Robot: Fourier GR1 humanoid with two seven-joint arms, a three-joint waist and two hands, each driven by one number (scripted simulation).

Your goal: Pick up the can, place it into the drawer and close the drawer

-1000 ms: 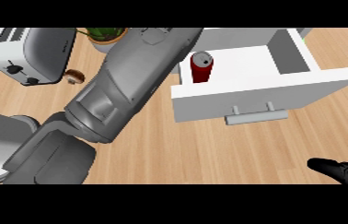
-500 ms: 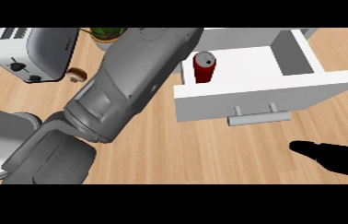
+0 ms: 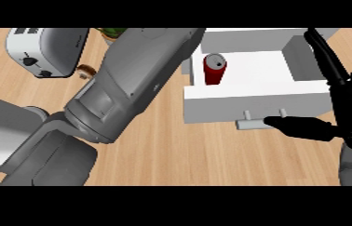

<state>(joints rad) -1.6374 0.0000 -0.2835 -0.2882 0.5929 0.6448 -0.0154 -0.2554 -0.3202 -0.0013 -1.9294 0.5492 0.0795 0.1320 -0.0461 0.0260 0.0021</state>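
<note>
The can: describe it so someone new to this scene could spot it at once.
Find the open white drawer at the counter's right side. The can stands upright inside, at its left, beside the big grey forearm. It is the only red object, with a silver top.

One head cam, steep down, near counter [image 3: 172, 150].

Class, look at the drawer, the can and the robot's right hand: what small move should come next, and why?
Probably the right hand should press the drawer's front inward. The red can already stands upright inside the open drawer, and a finger of that hand lies beside the handle, so only closing is left.
</note>
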